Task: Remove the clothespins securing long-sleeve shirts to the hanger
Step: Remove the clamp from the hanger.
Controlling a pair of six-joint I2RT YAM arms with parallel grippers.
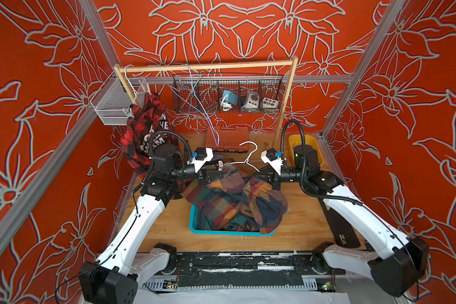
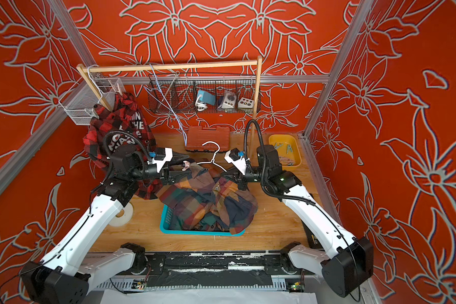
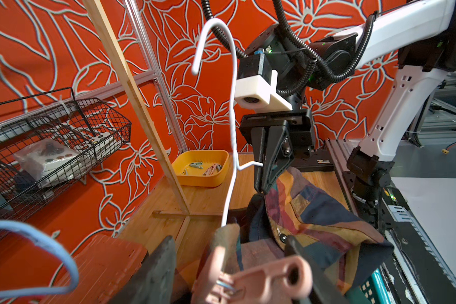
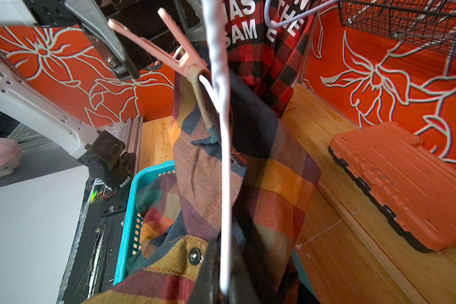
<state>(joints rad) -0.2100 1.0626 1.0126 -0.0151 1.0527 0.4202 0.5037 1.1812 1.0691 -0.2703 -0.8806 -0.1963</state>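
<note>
Far left of the turquoise slotted plastic basket point(image 1: 192, 223), a red-and-black checked shirt point(image 1: 142, 131) with white lettering hangs. Over the basket's left rear, the left gripper point(image 1: 216, 168) has its jaws spread either side of a pink plastic spring clothespin point(image 1: 219, 165), not visibly pinching it. The clothespin clamps a soft green, navy, orange and maroon plaid shirt point(image 1: 232, 200), which droops into the basket, to a thin white wire hanger point(image 4: 225, 171). Over the basket's right rear, the right gripper point(image 3: 264, 181) has its jaws clenched on the hanger. The next move is likely to squeeze the handles and pull clear. Beyond the basket's right, a yellow plastic tray point(image 3: 203, 180) on the wooden desk point(image 1: 300, 223) holds loose clothespins point(image 3: 196, 165).
</note>
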